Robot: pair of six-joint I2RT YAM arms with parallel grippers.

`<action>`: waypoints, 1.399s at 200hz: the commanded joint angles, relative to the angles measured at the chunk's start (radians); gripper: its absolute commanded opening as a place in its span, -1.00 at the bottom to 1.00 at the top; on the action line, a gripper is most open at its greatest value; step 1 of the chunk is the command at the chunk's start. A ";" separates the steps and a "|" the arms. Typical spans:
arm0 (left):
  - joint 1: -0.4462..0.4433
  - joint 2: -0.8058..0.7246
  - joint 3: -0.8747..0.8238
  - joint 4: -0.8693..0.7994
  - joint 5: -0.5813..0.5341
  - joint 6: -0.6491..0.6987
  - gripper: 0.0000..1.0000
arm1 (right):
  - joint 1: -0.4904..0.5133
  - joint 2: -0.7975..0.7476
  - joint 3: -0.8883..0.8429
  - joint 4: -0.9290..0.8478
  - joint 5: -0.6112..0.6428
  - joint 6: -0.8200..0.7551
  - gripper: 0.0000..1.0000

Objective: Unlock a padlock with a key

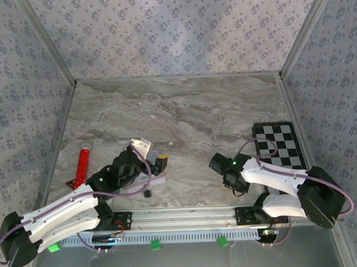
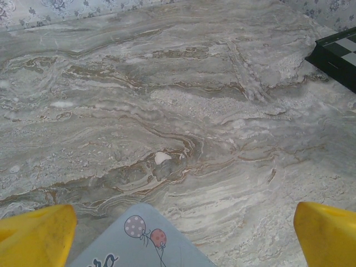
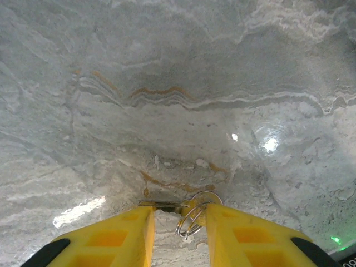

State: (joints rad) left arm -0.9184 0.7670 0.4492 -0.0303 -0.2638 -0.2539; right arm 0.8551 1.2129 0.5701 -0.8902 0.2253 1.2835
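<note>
Left wrist: left gripper (image 2: pixel 183 236), yellow fingers (image 2: pixel 36 236) spread wide; pale-blue tin (image 2: pixel 139 245) with balloon print between them at 6 o'clock; marble table (image 2: pixel 183 111); checkerboard (image 2: pixel 339 53) at 2 o'clock.
Right wrist: right gripper (image 3: pixel 179 214), fingers drawn close, closing around the key (image 3: pixel 161 204); blade points to 9 o'clock; wire ring (image 3: pixel 194 214) hangs from the key in the gap.
Top external: red stick (image 1: pixel 83 166) at 9 o'clock of the left gripper; right gripper at the key near the checkerboard's 7 o'clock corner.

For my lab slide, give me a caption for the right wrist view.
Yellow-fingered right claw around a small key and its wire ring, marble tabletop beneath.
</note>
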 commanded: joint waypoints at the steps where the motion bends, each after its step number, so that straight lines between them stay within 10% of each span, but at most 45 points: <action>1: -0.006 -0.008 0.009 -0.002 -0.023 0.007 0.99 | 0.014 0.027 -0.007 -0.025 0.034 0.050 -0.41; 178: -0.006 -0.011 0.009 -0.007 -0.048 0.011 1.00 | 0.048 0.005 0.008 -0.002 0.058 0.070 -0.96; 280: -0.005 0.021 0.002 0.029 -0.094 0.025 1.00 | 0.078 -0.344 -0.060 0.500 0.048 -0.209 -1.00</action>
State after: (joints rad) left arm -0.9184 0.7803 0.4473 -0.0238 -0.3309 -0.2504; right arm 0.9257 0.9787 0.5682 -0.6022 0.2573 1.1568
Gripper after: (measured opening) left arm 0.999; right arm 0.051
